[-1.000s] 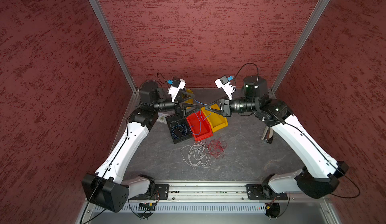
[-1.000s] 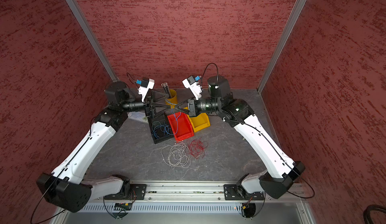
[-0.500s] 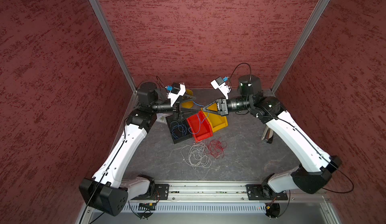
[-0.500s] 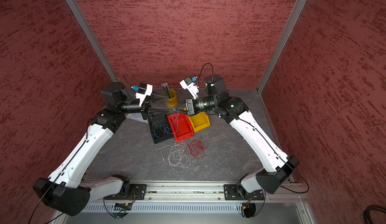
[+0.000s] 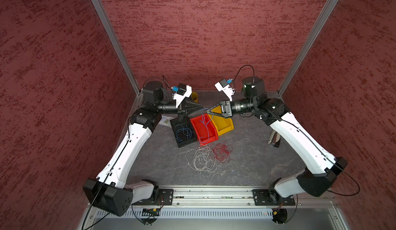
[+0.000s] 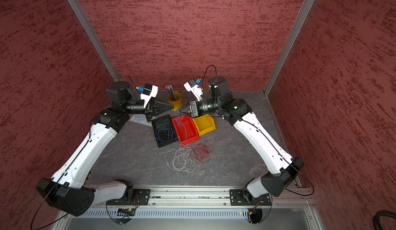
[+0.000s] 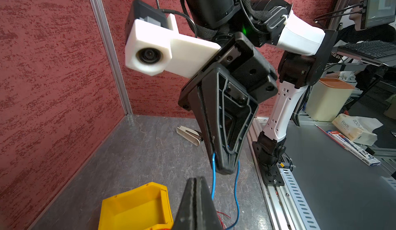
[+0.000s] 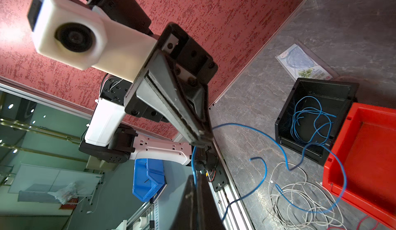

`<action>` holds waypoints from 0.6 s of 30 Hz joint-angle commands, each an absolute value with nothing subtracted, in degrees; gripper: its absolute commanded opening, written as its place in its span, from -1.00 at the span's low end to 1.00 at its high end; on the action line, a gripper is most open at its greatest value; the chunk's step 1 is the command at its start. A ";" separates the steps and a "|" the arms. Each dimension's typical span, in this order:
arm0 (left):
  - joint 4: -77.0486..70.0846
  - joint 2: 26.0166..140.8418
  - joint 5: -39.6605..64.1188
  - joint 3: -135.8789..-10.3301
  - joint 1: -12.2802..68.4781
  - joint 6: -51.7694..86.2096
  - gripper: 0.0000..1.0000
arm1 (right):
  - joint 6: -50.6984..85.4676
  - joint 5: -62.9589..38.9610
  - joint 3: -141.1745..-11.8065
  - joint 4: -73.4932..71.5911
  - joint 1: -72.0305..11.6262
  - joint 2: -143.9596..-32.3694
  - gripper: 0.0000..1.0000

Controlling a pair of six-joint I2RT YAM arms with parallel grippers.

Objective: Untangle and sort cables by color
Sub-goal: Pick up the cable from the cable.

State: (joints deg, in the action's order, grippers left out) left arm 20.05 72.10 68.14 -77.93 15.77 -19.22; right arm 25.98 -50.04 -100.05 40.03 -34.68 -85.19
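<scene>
The black bin (image 5: 174, 135) lies below, toward the left arm (the nearer one), the red bin (image 5: 209, 140) beside it. Over the red bin the left gripper (image 5: 202, 106) and right gripper (image 5: 207, 110) meet tip to tip, both clamped tight on one blue cable (image 7: 213, 175). Its short held stretch runs arm to arm; the long rest dangles downward.
</scene>
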 commanded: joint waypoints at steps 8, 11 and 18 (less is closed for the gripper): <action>23.08 71.96 68.56 -79.16 16.27 -23.09 0.41 | 27.14 -52.25 -100.72 36.75 -34.21 -84.99 -1.00; 24.03 72.89 68.49 -80.43 16.35 -23.53 0.32 | 27.01 -52.08 -100.80 37.03 -34.19 -85.12 -1.00; 13.55 72.29 68.59 -78.77 14.02 -11.88 0.46 | 24.91 -50.78 -100.75 40.26 -34.14 -85.78 -1.00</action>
State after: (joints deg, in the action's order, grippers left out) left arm 19.81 72.44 67.81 -78.72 15.20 -17.89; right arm 26.48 -51.00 -100.05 39.24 -34.65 -85.23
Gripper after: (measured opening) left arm 0.724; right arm 0.052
